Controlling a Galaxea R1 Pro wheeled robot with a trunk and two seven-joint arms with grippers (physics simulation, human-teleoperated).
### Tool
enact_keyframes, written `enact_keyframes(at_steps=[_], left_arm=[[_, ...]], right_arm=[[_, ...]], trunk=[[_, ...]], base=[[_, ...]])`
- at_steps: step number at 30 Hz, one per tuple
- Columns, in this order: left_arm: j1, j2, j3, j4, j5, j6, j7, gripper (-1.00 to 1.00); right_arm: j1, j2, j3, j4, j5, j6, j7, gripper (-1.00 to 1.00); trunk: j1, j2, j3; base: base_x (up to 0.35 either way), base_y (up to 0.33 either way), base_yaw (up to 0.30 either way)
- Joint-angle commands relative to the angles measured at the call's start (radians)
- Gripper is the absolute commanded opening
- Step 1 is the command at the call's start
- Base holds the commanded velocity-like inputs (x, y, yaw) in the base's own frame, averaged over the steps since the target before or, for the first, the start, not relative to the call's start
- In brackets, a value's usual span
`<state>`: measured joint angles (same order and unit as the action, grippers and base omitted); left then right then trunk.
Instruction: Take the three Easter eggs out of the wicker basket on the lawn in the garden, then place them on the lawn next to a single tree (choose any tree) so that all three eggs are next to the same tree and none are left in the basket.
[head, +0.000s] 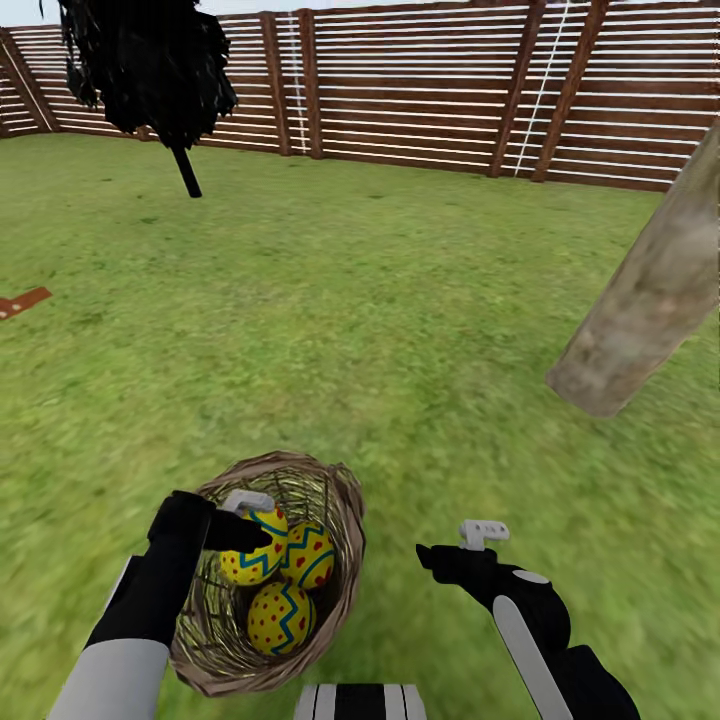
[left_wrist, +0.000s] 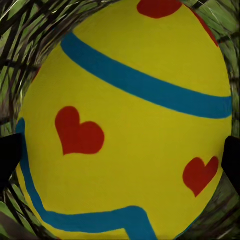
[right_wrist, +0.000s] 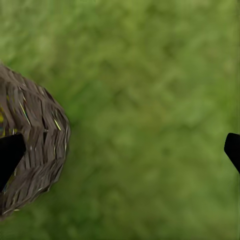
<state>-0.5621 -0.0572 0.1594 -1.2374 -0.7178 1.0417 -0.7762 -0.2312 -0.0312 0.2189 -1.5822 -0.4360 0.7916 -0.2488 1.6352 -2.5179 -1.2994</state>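
The wicker basket (head: 335, 500) stands on the lawn (head: 330, 330) just in front of me, holding three yellow Easter eggs with red dots and blue zigzags (head: 262, 560) (head: 312, 555) (head: 280, 617). My left gripper (head: 243, 522) reaches down into the basket over the upper-left egg. That egg (left_wrist: 130, 125) sits between the spread fingers (left_wrist: 7, 160), and the gripper (left_wrist: 120, 160) is open around it. My right gripper (head: 470, 553) hovers open over grass to the right of the basket; its wrist view (right_wrist: 120, 150) shows the basket wall (right_wrist: 35, 145) off to one side.
A thick pale grey-brown tree trunk (head: 645, 300) leans up from the grass at the right. A dark columnar tree (head: 150, 70) stands far left by the brown slat fence (head: 420, 90). A small red-brown piece (head: 20, 302) lies at the left edge.
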Motion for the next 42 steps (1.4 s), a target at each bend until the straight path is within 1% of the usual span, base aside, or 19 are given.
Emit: enact_keyframes(at_steps=[1,4,10,29,42], left_arm=[[-0.001,-0.001,-0.002,0.0,-0.011,0.005,-0.015,-1.0],[0.0,-0.001,-0.009,0.002,-0.012,0.005,-0.027,-1.0],[-0.001,-0.001,-0.019,0.006,-0.014,0.005,-0.03,-1.0],[0.0,-0.002,-0.021,0.002,-0.015,0.005,-0.031,-1.0],[0.0,-0.003,-0.021,0.015,-0.017,0.005,-0.031,-1.0]], right_arm=[[-0.001,-0.001,0.002,-0.001,-0.01,0.002,-0.01,1.0],[-0.001,-0.001,0.002,-0.001,-0.01,0.003,-0.01,1.0],[-0.001,-0.001,0.002,-0.001,-0.01,0.004,-0.01,1.0],[-0.001,-0.001,0.001,-0.001,-0.01,0.008,-0.009,1.0],[-0.001,-0.002,0.0,-0.001,-0.011,0.009,-0.009,1.0]], trunk=[[-0.001,0.0,0.003],[-0.002,0.001,0.015],[-0.005,0.002,0.038],[-0.005,0.002,0.038],[-0.01,0.005,0.088]], base=[[0.0,0.0,0.0],[0.0,0.0,0.0],[0.0,0.0,0.0],[-0.039,0.0,0.0],[-0.002,0.0,0.0]])
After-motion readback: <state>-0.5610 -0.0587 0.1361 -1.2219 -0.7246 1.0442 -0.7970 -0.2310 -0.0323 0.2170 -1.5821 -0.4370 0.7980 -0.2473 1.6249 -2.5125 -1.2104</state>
